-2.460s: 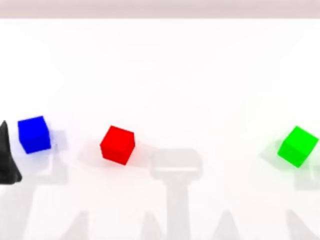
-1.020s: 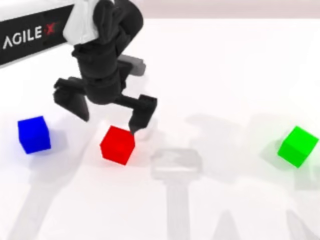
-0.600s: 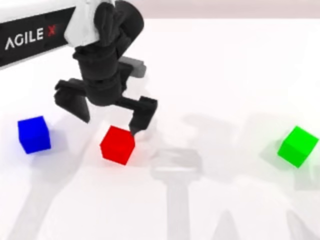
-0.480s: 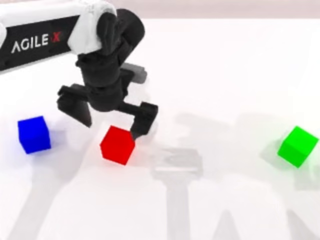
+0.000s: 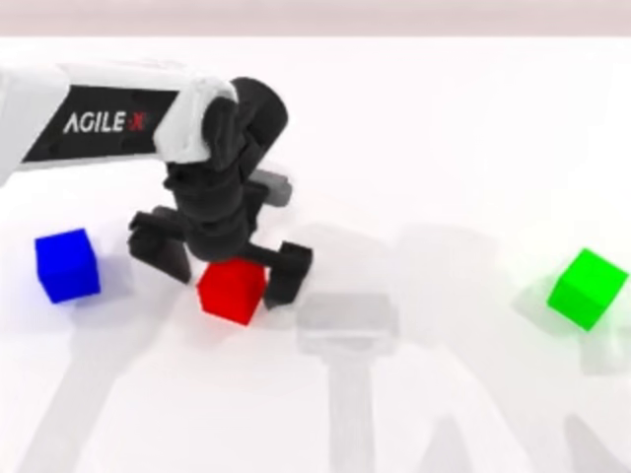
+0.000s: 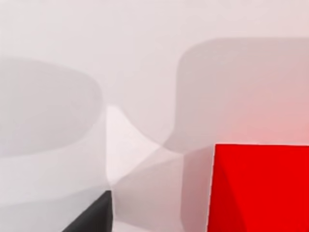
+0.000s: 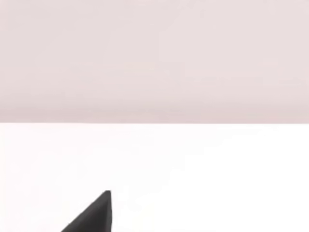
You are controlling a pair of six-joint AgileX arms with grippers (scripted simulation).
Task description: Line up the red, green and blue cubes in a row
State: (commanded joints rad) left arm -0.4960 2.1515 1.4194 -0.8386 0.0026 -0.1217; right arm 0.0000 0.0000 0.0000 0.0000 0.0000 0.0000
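Left gripper [image 5: 225,268] had dropped from above, fingers spread around the red cube [image 5: 232,291], not yet pinching; grasp looked imminent.

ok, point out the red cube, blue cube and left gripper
red cube [image 5: 232,292], top view, top face.
blue cube [image 5: 67,264], top view, front face.
left gripper [image 5: 229,272], top view, midway between its fingertips.

White table [image 5: 444,128], pale pinkish wall [image 5: 394,15]
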